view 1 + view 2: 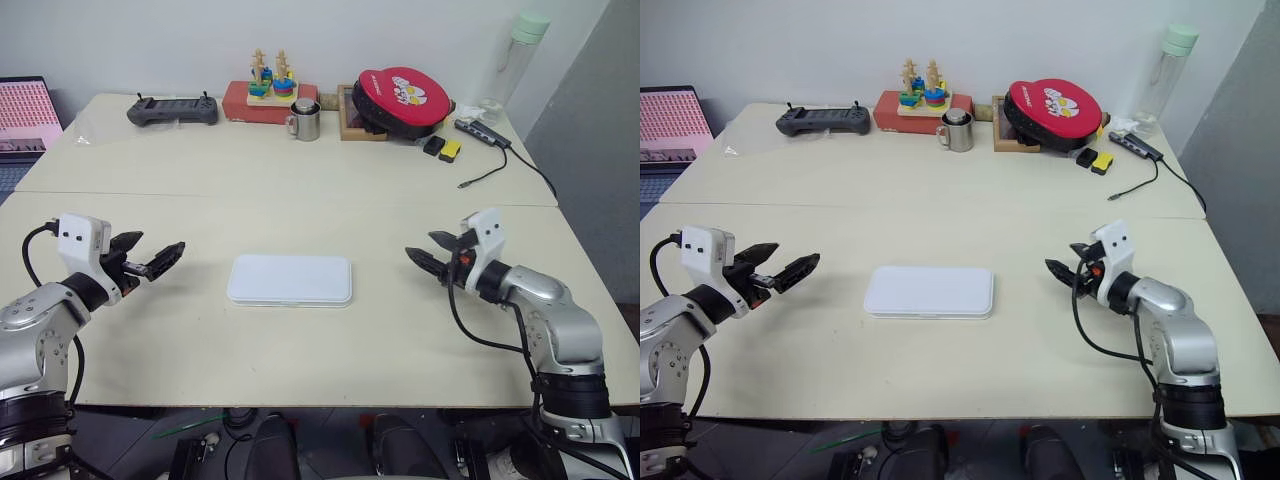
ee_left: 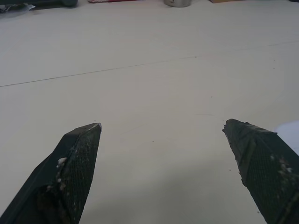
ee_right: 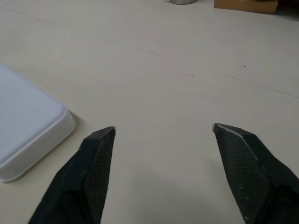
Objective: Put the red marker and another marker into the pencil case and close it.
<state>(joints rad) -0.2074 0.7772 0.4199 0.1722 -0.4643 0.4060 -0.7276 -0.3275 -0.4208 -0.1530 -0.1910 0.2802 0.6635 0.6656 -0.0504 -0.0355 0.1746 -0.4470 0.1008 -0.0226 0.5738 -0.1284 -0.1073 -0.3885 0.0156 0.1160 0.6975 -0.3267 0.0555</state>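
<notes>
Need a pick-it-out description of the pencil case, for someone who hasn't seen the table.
Start at the near half of the cream table, this side of the seam. The pencil case lies flat in the middle, between the open left gripper and right gripper, touching neither. It is a white rounded rectangle with its lid shut, unlike the round red pouch at the far edge.

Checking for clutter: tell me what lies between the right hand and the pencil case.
Nothing: in the left eye view only bare table separates the right hand from the closed pencil case.

Smooth, seemingly plastic pencil case (image 1: 289, 279)
</notes>
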